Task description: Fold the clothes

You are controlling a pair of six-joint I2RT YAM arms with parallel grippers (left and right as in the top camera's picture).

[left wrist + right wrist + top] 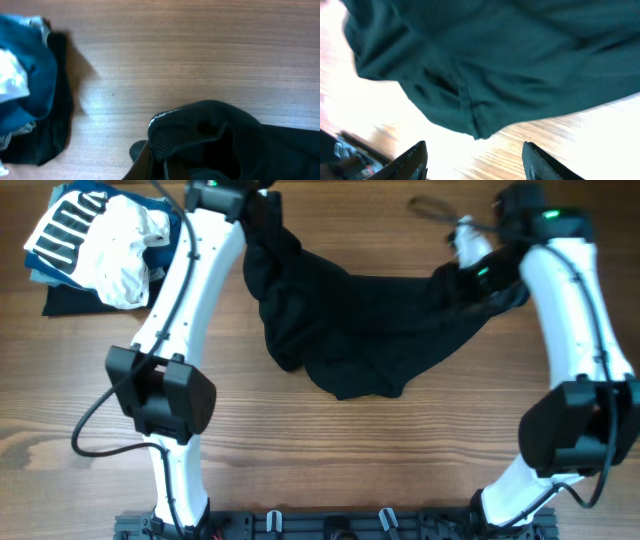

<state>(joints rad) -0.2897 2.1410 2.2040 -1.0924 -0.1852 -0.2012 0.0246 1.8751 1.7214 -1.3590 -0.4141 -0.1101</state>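
The large black shirt lies crumpled across the middle of the table, stretched between my two arms. My left gripper at the back is shut on one bunched edge of it; in the left wrist view the fingers pinch a ribbed black fold. My right gripper is at the shirt's right end. In the right wrist view its fingers are wide open and empty, with the shirt's hem just beyond them, above the wood.
A pile of other clothes, white, blue-and-white striped, blue and dark, sits at the back left corner; it also shows in the left wrist view. A thin loop of cable sticks out from my right arm at the back right.
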